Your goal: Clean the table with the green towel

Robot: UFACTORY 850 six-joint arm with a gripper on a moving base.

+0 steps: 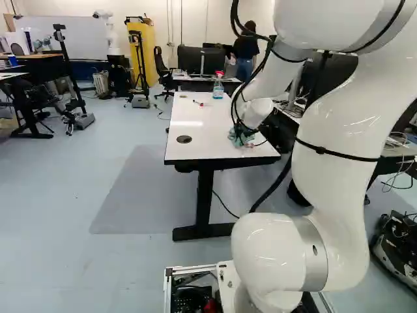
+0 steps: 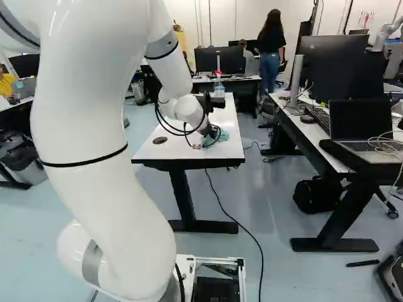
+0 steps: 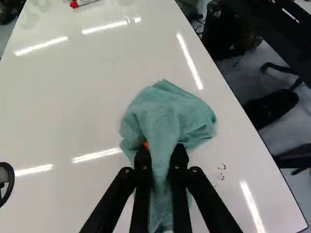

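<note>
Gripper (image 2: pixel 210 131): fingers partway apart, closed in from two sides on the green towel (image 3: pixel 167 116), a fold of which is pinched between them; an orange pad (image 3: pixel 146 144) shows at one side of the fold. Clock in the wrist view centred on the fingertips, 12 straight ahead. Towel lies bunched on the white table (image 3: pixel 73 111), its bulk from 11 to 2 o'clock. Small dark marks (image 3: pixel 221 172) sit just past 3, near the cloth. Round grommet (image 3: pixel 6 182) toward 9; red-capped marker (image 3: pixel 82 3) toward 11, well apart. In the right base view, spray bottle (image 2: pixel 219 89) at 12 from the gripper; laptop (image 2: pixel 364 135) at 3, on a separate desk (image 2: pixel 312 130).
</note>
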